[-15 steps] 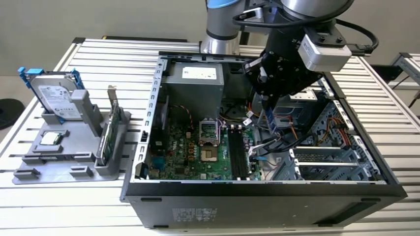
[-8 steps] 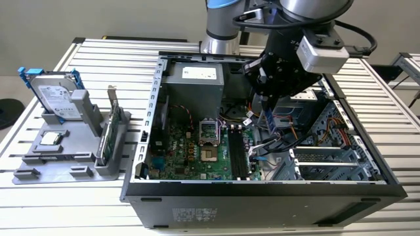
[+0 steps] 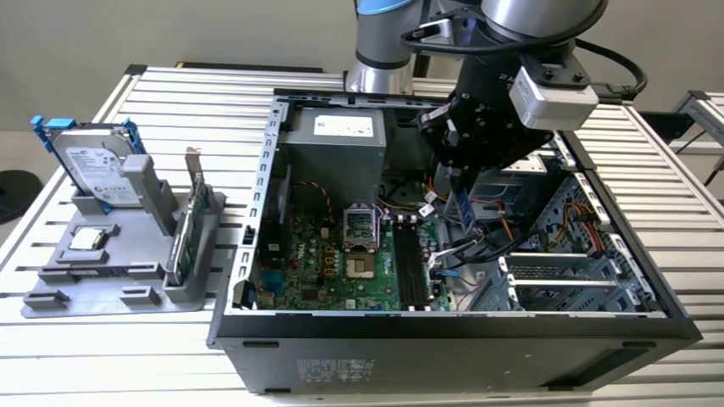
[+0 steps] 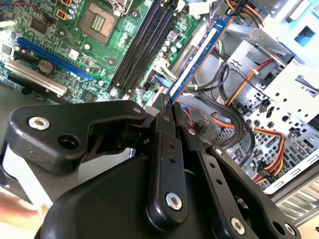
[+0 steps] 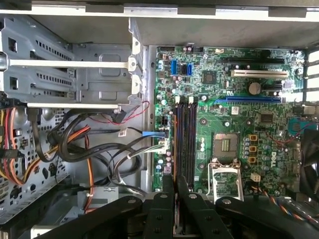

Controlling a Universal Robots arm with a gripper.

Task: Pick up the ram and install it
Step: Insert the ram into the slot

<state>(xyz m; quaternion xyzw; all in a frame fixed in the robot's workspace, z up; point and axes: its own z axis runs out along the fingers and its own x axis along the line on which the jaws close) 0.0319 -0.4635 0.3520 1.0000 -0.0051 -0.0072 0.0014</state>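
Note:
My gripper [image 3: 459, 191] hangs inside the open computer case [image 3: 243, 254], shut on the ram [image 3: 462, 209], a thin dark stick pointing down from the fingers. In the second wrist view the ram [image 4: 195, 59] shows as a long blue-edged strip running out from between the black fingertips [image 4: 164, 107] of the gripper [image 4: 169, 102]. It hovers above the cables, beside the black memory slots [image 4: 142, 45] and apart from them. In the first wrist view the slots [image 5: 185, 139] lie just beyond the gripper [image 5: 175, 181]. In the exterior view the slots [image 3: 408, 267] sit below and to the left of the gripper.
A grey holder [image 3: 114, 284] at the exterior view's left carries a silver hard drive [image 3: 97, 165], a green card [image 3: 186, 225] and a small chip [image 3: 88, 240]. Inside the case are a power supply [image 3: 334, 140], a processor socket [image 3: 356, 229], loose cables [image 3: 476, 246] and a drive cage [image 3: 565, 271].

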